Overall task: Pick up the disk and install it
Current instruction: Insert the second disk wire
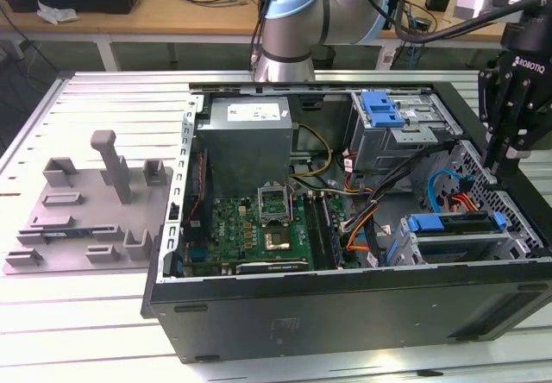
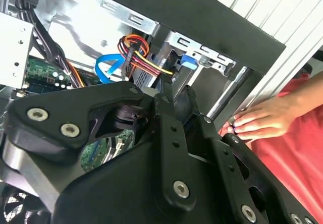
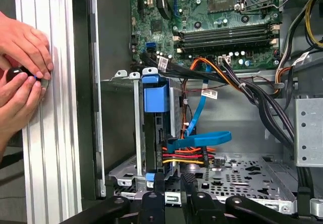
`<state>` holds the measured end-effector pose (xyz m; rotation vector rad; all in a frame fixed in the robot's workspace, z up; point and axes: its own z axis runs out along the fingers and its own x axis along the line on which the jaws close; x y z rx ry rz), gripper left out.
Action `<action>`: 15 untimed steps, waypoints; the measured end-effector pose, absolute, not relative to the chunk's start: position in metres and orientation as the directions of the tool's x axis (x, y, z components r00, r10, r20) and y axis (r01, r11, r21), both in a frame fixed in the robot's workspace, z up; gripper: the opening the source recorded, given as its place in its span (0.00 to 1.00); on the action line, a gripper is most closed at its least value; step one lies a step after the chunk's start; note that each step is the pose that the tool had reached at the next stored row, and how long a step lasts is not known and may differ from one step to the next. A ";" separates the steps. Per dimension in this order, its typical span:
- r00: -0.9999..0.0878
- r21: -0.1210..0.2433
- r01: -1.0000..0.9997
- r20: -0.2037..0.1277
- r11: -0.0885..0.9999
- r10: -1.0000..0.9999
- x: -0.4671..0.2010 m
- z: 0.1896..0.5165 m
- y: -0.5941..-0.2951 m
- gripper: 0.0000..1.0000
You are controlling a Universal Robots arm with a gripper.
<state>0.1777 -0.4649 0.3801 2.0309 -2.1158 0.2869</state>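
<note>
I see the gripper [image 1: 498, 172] hanging over the open computer case [image 1: 345, 305], beside its drive cage [image 1: 457, 241]; the fingers look partly closed with a small gap between them. The disk [image 3: 154, 128] sits upright in that cage. A person's hands [image 3: 20, 77] rest on the table just outside the case

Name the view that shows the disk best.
First wrist view: the disk stands edge-on in its bay, blue carrier facing the camera. The exterior view shows its blue carrier top; the second wrist view a blue sliver past the gripper.
</note>
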 end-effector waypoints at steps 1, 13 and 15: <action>-0.043 0.003 -0.999 0.272 0.046 -0.961 0.178 0.380 -0.465 0.28; -0.096 0.065 -0.991 0.277 0.119 -0.956 0.176 0.373 -0.464 0.35; -0.083 0.065 -0.992 0.277 0.104 -0.957 0.174 0.373 -0.464 0.35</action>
